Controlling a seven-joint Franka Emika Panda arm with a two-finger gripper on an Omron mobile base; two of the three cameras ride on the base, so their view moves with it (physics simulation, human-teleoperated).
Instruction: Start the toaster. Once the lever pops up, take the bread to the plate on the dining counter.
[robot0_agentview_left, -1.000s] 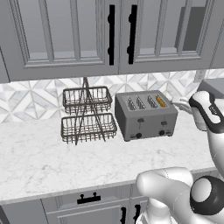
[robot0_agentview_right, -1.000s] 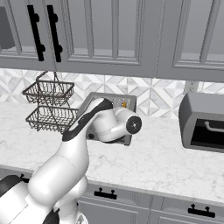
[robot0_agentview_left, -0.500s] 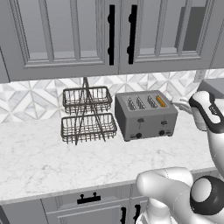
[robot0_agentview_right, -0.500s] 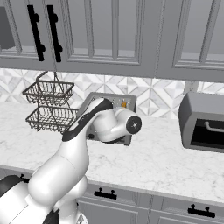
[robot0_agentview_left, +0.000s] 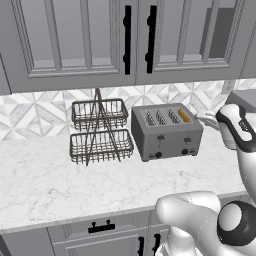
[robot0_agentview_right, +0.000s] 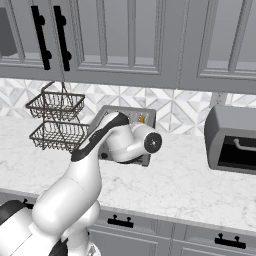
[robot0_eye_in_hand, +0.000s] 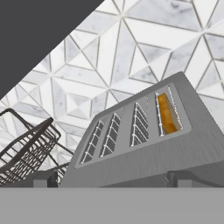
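The grey four-slot toaster (robot0_agentview_left: 166, 131) stands on the marble worktop against the tiled wall. The bread (robot0_agentview_left: 184, 115), a tan-orange slice, sits sunk in its rightmost slot, also clear in the hand view (robot0_eye_in_hand: 168, 113). The two front levers (robot0_agentview_left: 161, 137) sit high on its face. My gripper (robot0_agentview_left: 204, 119) hovers just off the toaster's right front corner, a little above its top. In the hand view my gripper (robot0_eye_in_hand: 113, 179) is open, its fingertips (robot0_eye_in_hand: 43, 178) wide apart with nothing between them. In the right base view my arm covers most of the toaster (robot0_agentview_right: 131, 114). The plate and the dining counter are out of view.
A two-tier wire basket rack (robot0_agentview_left: 99, 131) stands left of the toaster. A dark boxy appliance (robot0_agentview_right: 232, 140) sits on the worktop further right. Grey upper cabinets (robot0_agentview_left: 135, 40) hang low above. Bare marble worktop (robot0_agentview_left: 60, 180) lies in front.
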